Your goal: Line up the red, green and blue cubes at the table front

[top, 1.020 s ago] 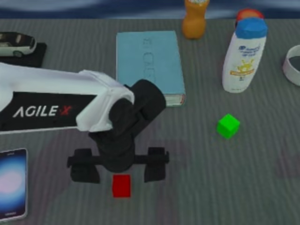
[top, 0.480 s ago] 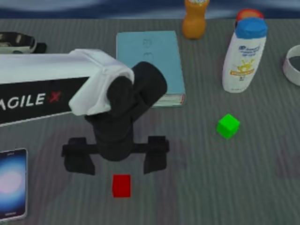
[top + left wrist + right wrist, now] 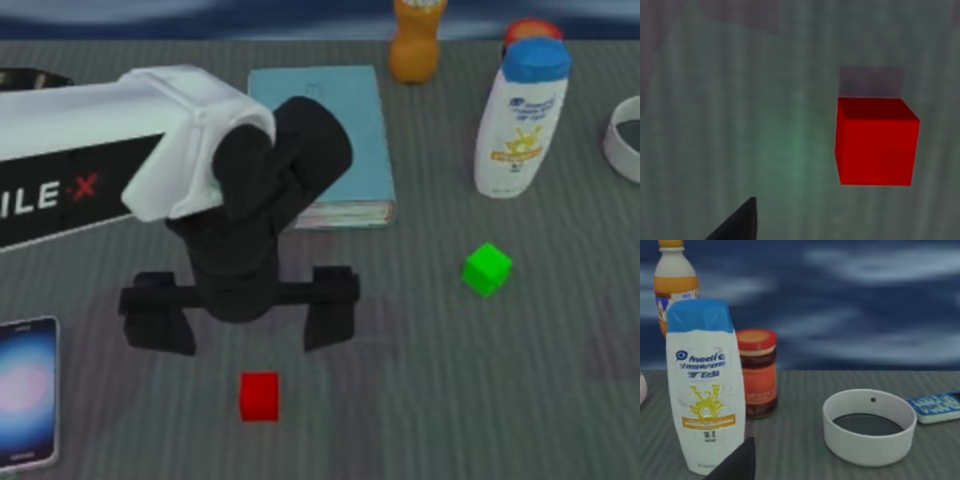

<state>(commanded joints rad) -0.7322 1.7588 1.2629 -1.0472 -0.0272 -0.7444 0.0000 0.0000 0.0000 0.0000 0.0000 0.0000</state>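
Change since the earlier top view: the left arm has drawn back toward the table's left and far side, leaving the small matte bright red cube (image 3: 259, 396) free on the table. Top view: left gripper (image 3: 243, 318), black, two-fingered, jaws wide apart, hangs just behind the red cube and holds nothing; the cube sits near the front edge, left of centre, on the broad dark grey ribbed table (image 3: 480, 400). Small matte bright green cube (image 3: 487, 269), well apart to the right and farther back. Blue cube: not seen. Also present: pale blue hardcover book (image 3: 330, 130), white shampoo bottle with blue cap (image 3: 522, 118), orange drink bottle (image 3: 417, 40), white ring-shaped dish (image 3: 622, 138), smartphone (image 3: 26, 390). Left wrist view: red cube (image 3: 876, 142), flat-faced, sharp-edged, resting square on the ribbed cloth; one dark fingertip at the frame edge. Right wrist view: right arm parked; jaw state cannot be told; red-lidded jar (image 3: 757, 373) beside the shampoo bottle. Progress, as judged: red placed; green and blue remain.
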